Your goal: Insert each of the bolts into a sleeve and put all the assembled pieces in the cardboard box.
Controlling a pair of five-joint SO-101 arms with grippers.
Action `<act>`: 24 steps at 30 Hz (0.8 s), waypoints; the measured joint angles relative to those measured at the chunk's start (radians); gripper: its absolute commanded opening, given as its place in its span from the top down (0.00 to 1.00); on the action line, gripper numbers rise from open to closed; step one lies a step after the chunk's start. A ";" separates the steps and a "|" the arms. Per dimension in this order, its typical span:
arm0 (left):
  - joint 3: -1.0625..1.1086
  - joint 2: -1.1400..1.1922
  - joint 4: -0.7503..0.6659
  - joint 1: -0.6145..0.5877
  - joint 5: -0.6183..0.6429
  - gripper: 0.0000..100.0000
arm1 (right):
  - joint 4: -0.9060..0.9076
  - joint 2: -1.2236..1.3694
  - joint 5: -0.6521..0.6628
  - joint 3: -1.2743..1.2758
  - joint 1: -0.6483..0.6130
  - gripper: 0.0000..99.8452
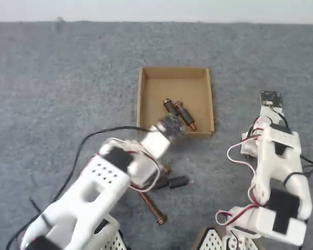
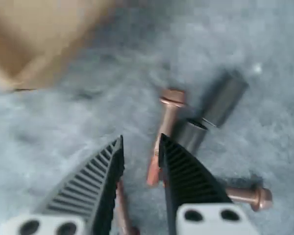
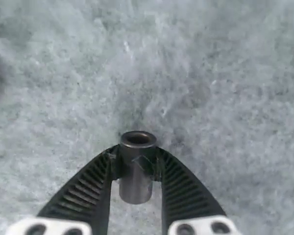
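Grey felt covers the tabletop (image 1: 52, 78). At the left, the left arm (image 1: 94, 187) hangs over a loose pile near the cardboard box (image 1: 142, 99). Its jaws are slightly apart and empty, and the shank end of a bolt (image 2: 165, 122) shows between them, beside two dark sleeves (image 2: 220, 100). Closing there could pinch the shank off-centre and flick it, or set the sleeves rolling. Finished pieces (image 1: 178, 113) lie in the box. At the right, the right arm's (image 1: 276, 161) jaws are clamped on a third sleeve (image 3: 136, 169). A slack hold could let it tilt and jam the bolt.
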 measured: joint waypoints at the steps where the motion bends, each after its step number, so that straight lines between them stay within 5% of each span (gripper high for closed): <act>1: 0.000 0.029 -0.018 0.006 0.000 0.88 | 0.005 0.008 0.000 -0.009 0.000 0.99; 24: -0.089 0.393 -0.193 0.028 0.000 0.89 | 0.008 0.020 0.006 -0.023 0.000 0.99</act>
